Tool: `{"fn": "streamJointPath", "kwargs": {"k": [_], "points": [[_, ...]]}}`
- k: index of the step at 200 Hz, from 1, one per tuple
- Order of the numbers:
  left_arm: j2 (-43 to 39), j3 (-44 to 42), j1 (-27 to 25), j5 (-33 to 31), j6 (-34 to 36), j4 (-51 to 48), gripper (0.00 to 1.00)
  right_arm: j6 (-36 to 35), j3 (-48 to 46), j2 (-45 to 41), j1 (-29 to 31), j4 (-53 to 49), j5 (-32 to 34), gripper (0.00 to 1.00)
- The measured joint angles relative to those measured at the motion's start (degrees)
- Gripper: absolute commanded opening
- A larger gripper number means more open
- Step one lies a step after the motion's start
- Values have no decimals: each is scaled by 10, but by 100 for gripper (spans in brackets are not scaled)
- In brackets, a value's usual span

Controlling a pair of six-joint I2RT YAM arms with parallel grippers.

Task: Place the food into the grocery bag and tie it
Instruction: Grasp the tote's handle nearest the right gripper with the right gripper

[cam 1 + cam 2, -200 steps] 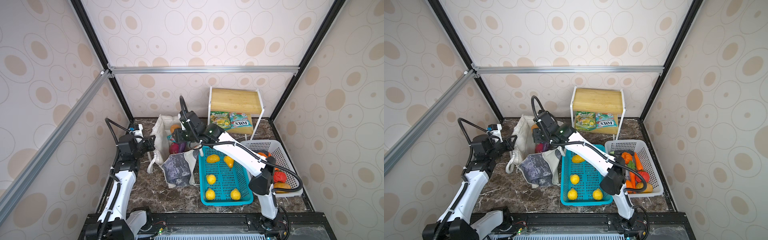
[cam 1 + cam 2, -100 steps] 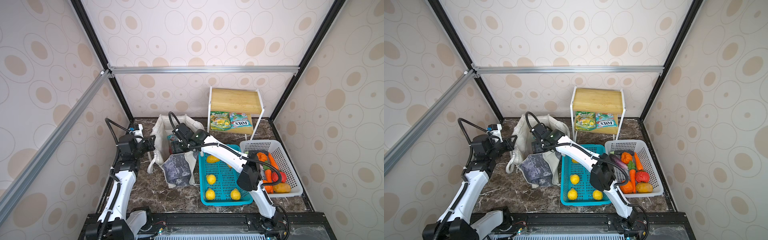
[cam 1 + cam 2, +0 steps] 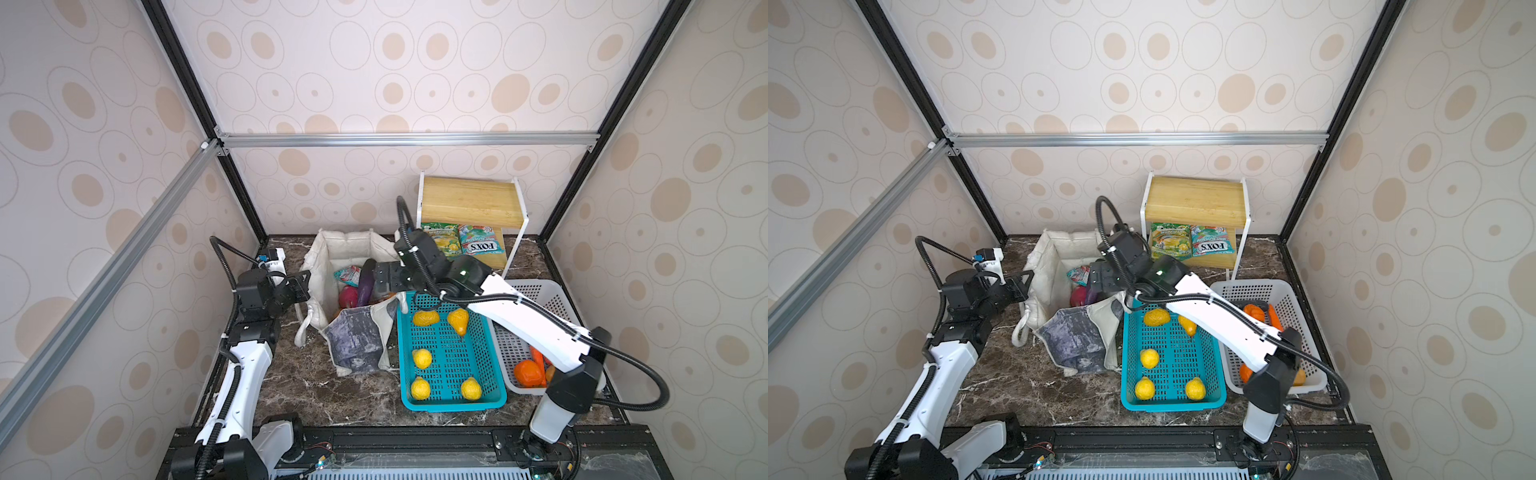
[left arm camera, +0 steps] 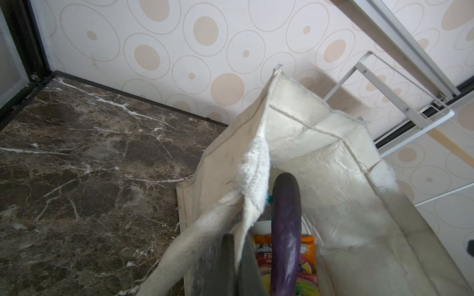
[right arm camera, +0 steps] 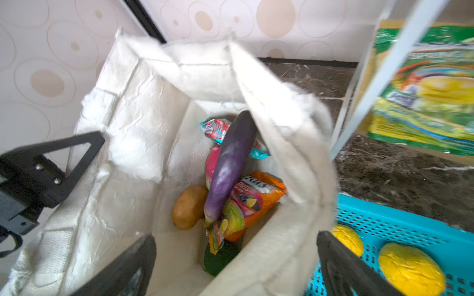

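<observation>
Here, eggplant [image 5: 230, 164] inside grocery bag [image 5: 133, 123].

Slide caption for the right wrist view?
Right gripper, open, over the grocery bag; purple eggplant rests atop an orange packet inside.

left arm [image 3: 245, 374], right arm [image 3: 528, 322] white w/ black joints [image 3: 253, 301], black cables [image 3: 623, 406]; left hand fingers [image 5: 97, 139] black triangular, silver screws [image 5: 39, 167].

Right pincer [image 5: 234, 242] spread from half-closed to wide apart and pulled back up out of grocery bag [image 3: 332, 249], purple eggplant [image 5: 229, 164] now leaning free inside.
</observation>
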Motion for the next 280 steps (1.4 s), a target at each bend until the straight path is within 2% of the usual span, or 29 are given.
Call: {"fn": "streamJointPath", "kwargs": {"k": [15, 31, 37, 45, 54, 66, 80, 120, 143, 184, 242, 271, 280], "points": [[0, 0, 0, 0, 0, 0, 0, 12, -48, -21, -32, 28, -9, 98], [0, 0, 0, 0, 0, 0, 0, 25, -94, -20, -59, 49, -26, 89], [0, 0, 0, 0, 0, 0, 0, 29, -104, -15, -63, 54, -34, 80], [0, 0, 0, 0, 0, 0, 0, 31, -113, -3, -65, 60, -51, 60], [0, 0, 0, 0, 0, 0, 0, 36, -114, 13, -64, 69, -73, 44], [0, 0, 0, 0, 0, 2, 0, 42, -109, 35, -59, 81, -102, 17], [2, 0, 0, 1, -3, 2, 0, 43, -93, 57, -51, 83, -113, 0], [9, 44, 0, 21, -34, -21, 0, 15, 32, 91, 11, 41, -83, 0], [9, 78, 0, 37, -52, -21, 0, 6, 49, 83, 39, 43, -83, 0], [18, 63, 0, 54, -84, 7, 0, 2, 31, 79, 27, 39, -69, 0], [34, 33, -1, 71, -121, 38, 0, 11, 31, 123, -2, 53, -79, 0], [50, 36, -1, 72, -133, 52, 44, 19, 29, 136, -13, 56, -87, 0], [51, 50, -1, 64, -129, 42, 55, 20, 24, 135, -16, 58, -87, 0]]}}
